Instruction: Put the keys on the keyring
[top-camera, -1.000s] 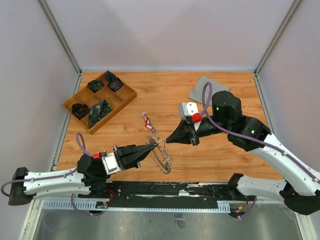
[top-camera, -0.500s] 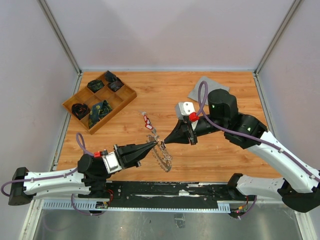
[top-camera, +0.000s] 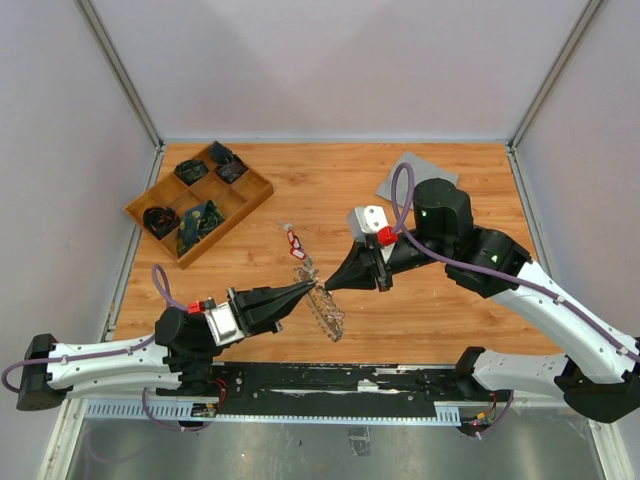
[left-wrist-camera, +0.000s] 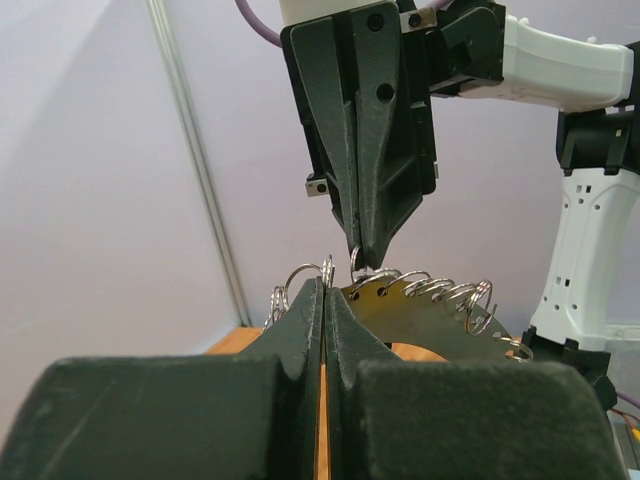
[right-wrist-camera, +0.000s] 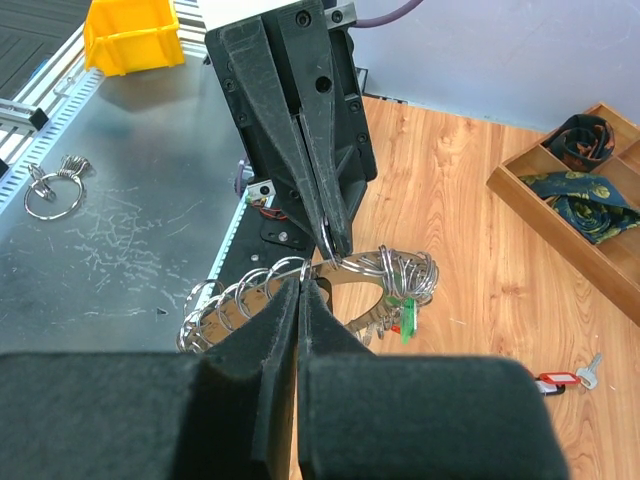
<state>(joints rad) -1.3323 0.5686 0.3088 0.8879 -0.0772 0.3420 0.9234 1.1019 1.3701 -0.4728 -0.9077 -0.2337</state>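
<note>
Leftward and a little down in the top view, the right arm has closed in since the earlier frame, so the right tool (top-camera: 330, 286) now meets the left tool (top-camera: 310, 289) nose to nose just below the middle of the frame. The keyring (top-camera: 328, 312) hangs between them, tilted up off the bench (top-camera: 450, 310).

Both tools are pinched fully narrow. Each wrist view shows the opposite tool's tip nipping one of the small wire loops on the keyring's rim, with its own tips closed at the same edge. A green tag (right-wrist-camera: 407, 318) already dangles from the ring. A red-tagged key (top-camera: 294, 240) lies loose on the wood, just above the tools and apart from them.

The grips are on thin, springy wire at the very fingertips. Any pull apart or twist, as I judge it, could let a loop slip and drop the ring, or bend it. With the tips this close they could also knock together. No tool is free for the loose key.
</note>
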